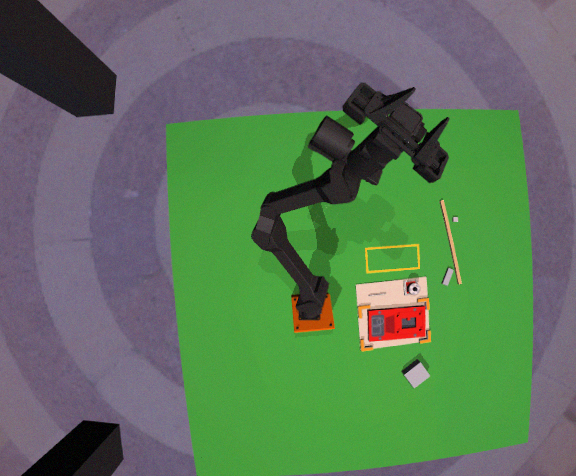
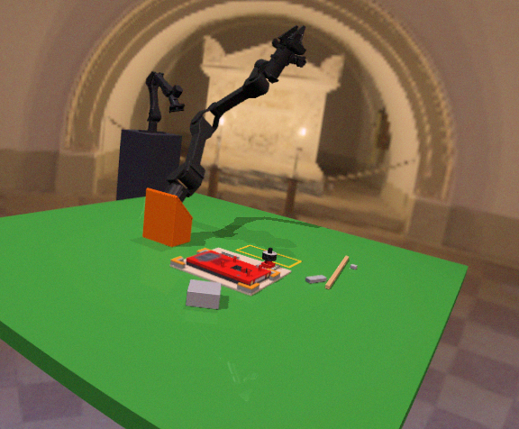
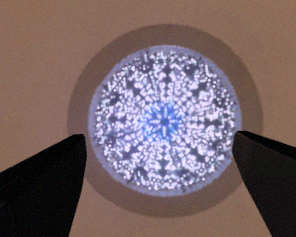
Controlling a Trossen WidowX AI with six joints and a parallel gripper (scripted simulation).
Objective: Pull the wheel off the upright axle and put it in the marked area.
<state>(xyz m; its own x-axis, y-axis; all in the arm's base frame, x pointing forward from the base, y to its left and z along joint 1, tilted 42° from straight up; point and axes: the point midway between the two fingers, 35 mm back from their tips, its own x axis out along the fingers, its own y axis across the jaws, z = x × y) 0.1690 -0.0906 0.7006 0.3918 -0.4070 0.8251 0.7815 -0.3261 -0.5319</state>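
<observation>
The wheel [image 1: 411,288] [image 2: 265,257], black with a white top, sits on the upright axle [image 2: 269,250], whose black tip sticks out above it. A red foot shows below it at a corner of the cream board [image 1: 388,287] [image 2: 282,271]. The marked area, a yellow outline [image 1: 366,260] [image 2: 290,258], lies on the green table beside the board, with no object inside. My gripper [image 1: 430,103] [image 2: 299,28] [image 3: 161,143] is open and empty, high above the table and far from the wheel. It points upward; the wrist view shows only a round bright ceiling pattern.
A red box [image 1: 390,333] [image 2: 220,265] with small upright parts lies on the board between orange corner brackets. A grey block [image 1: 416,374] [image 2: 204,295] stands nearby. A wooden stick [image 1: 451,240] [image 2: 337,272], a grey bar [image 1: 447,276] [image 2: 315,278] and a tiny cube [image 1: 455,219] [image 2: 353,267] lie beyond the wheel.
</observation>
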